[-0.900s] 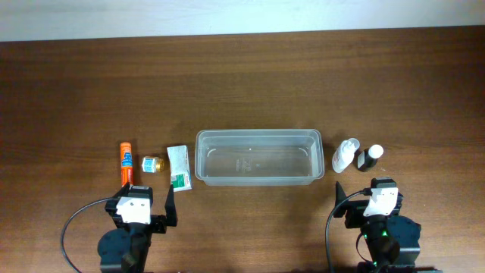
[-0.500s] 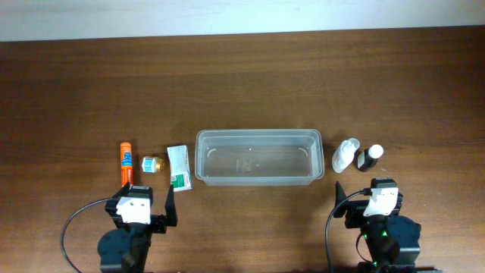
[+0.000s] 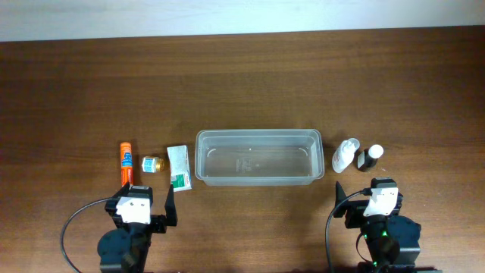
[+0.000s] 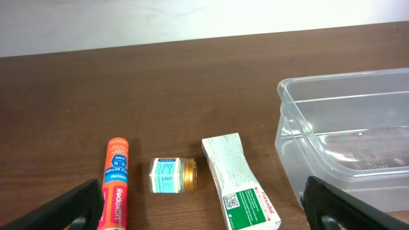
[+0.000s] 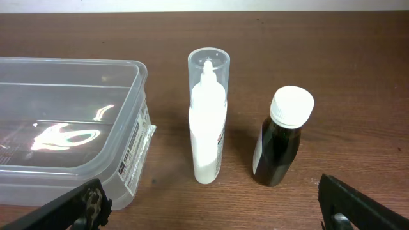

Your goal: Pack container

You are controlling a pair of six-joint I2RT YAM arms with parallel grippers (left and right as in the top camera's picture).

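Observation:
The clear plastic container [image 3: 258, 158] sits empty at the table's middle; it also shows in the left wrist view [image 4: 345, 134] and the right wrist view [image 5: 64, 128]. Left of it lie an orange tube [image 3: 125, 161], a small jar with a gold lid [image 3: 152, 164] and a white-green box [image 3: 179, 167]. Right of it stand a white spray bottle [image 3: 345, 155] and a dark bottle with a white cap [image 3: 370, 157]. My left gripper [image 3: 144, 212] is open and empty, short of the left items. My right gripper [image 3: 367, 206] is open and empty, short of the bottles.
The table [image 3: 242, 83] is dark brown wood, with a pale wall along its far edge. Black cables loop beside both arm bases at the near edge.

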